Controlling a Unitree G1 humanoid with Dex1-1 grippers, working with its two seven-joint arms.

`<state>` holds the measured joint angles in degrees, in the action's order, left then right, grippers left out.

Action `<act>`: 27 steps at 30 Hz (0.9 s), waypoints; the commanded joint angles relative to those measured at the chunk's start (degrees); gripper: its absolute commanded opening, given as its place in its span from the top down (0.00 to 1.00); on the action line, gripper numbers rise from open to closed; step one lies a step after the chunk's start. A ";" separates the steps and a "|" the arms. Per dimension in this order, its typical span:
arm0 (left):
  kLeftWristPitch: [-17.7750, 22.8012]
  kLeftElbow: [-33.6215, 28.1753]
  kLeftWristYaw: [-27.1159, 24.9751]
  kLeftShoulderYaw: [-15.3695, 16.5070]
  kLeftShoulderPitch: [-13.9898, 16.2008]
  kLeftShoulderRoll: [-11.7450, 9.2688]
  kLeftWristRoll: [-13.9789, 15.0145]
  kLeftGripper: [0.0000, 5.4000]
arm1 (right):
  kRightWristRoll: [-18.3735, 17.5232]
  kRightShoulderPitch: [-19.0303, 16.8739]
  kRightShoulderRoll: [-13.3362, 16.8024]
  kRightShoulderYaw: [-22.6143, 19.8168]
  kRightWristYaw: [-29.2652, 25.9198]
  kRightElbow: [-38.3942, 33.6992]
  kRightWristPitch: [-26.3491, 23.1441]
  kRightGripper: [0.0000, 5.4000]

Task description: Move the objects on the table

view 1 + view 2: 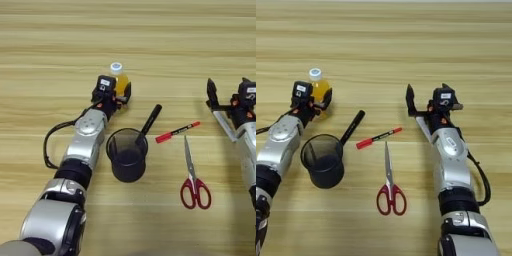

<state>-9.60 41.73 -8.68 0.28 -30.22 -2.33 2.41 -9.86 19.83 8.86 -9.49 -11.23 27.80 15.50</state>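
A small orange-drink bottle [120, 79] with a white cap stands upright at the left rear of the table [150, 40]. My left gripper [118, 93] is closing around its lower body, one black finger [128, 92] showing on the bottle's right side. In front of it stands the black mesh pen cup [127, 156]. A black marker [151, 119] lies slanted with its near end at the cup's rim. The red pen [177, 132] lies right of the marker, and the red-handled scissors [192, 175] lie with blades pointing away. My right gripper [426, 97] hovers open to the right of the pen, holding nothing.
A black cable [47, 145] loops out from my left forearm over the table. My right forearm [451, 155] stretches along the right side, close to the scissors.
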 commanded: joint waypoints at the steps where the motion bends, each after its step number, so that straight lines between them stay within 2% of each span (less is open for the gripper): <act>1: -0.83 0.99 0.38 -0.24 -1.12 0.11 -0.97 0.34 | -0.30 0.03 0.14 -0.38 -0.41 -0.47 0.38 0.00; 10: -1.51 -0.89 -1.34 -1.22 -0.92 -0.07 -0.92 0.34 | -1.06 0.16 0.67 -0.46 -2.27 -1.95 0.96 0.00; 16: -0.33 -5.39 -4.70 -1.69 -0.52 -0.90 0.14 0.34 | -2.14 0.43 1.53 -0.32 -5.18 -3.34 1.69 0.00; 19: 1.15 -9.34 -7.32 -1.81 -0.13 -1.78 0.99 0.34 | -3.42 0.04 2.75 0.72 -9.67 -6.31 1.33 0.00; 22: 3.57 -14.24 -10.36 -2.03 0.16 -2.76 1.87 0.34 | -6.19 -0.70 4.58 1.63 -15.64 -10.88 -0.86 0.00; 27: 8.21 -22.46 -14.19 -2.23 0.88 -3.88 3.65 0.34 | -11.22 -2.26 6.44 2.86 -23.03 -18.20 -6.34 0.00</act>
<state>-2.94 23.41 -21.56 -1.50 -29.25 -5.56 5.02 -19.21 18.61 14.18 -7.36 -31.80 12.68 11.77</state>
